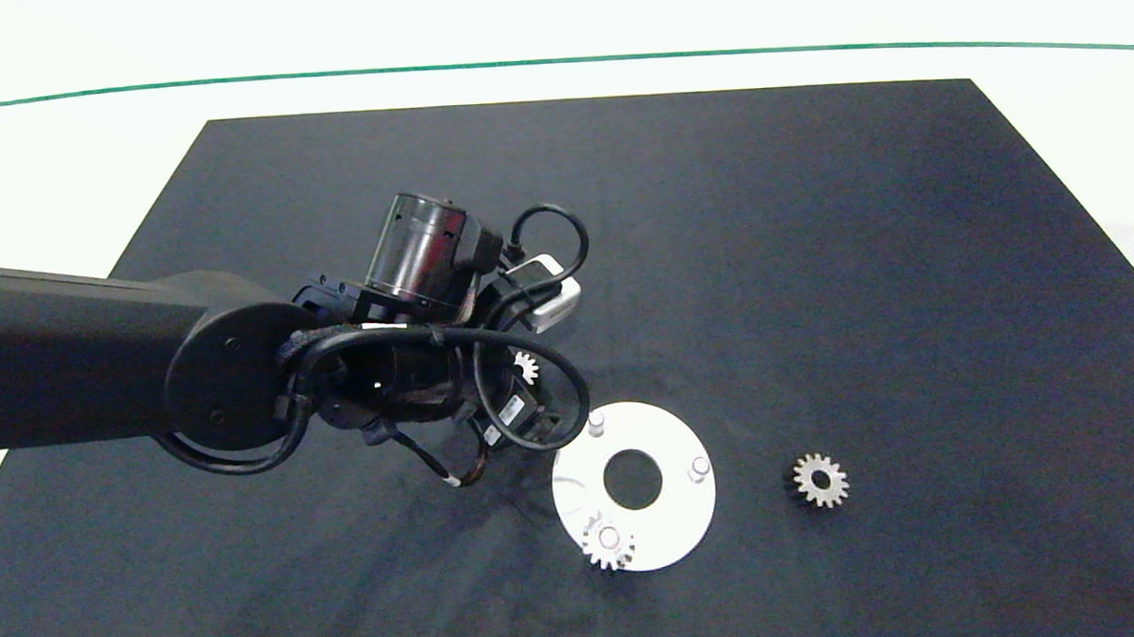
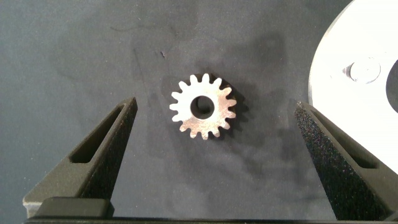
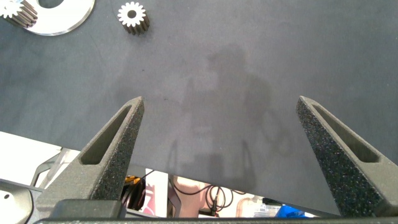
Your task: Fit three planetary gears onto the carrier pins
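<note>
Gears were the whole job, and we had one of three done: one gear (image 1: 607, 541) sat on the pin nearest the camera on the white carrier disc (image 1: 667, 534). We were on gear number two (image 2: 203, 107), lying flat on the black mat (image 1: 813, 250) just beside the disc's rim. Our left gripper (image 2: 214, 134) hovered over it with fingers spread wide, gripping nothing, the gear centred between them. By our reckoning, the next move called for dropping straight down and closing on the teeth, then carrying it to the far pin (image 1: 595, 422) (the closest bare one). The other bare pin (image 1: 699, 468) and the third gear (image 1: 819, 480), out on the mat past the disc, could wait. Our right gripper (image 3: 221, 134) sat parked off at the mat's edge, wide open and empty. The disc's rim sat close to one finger, so that was the thing to avoid nudging.
</note>
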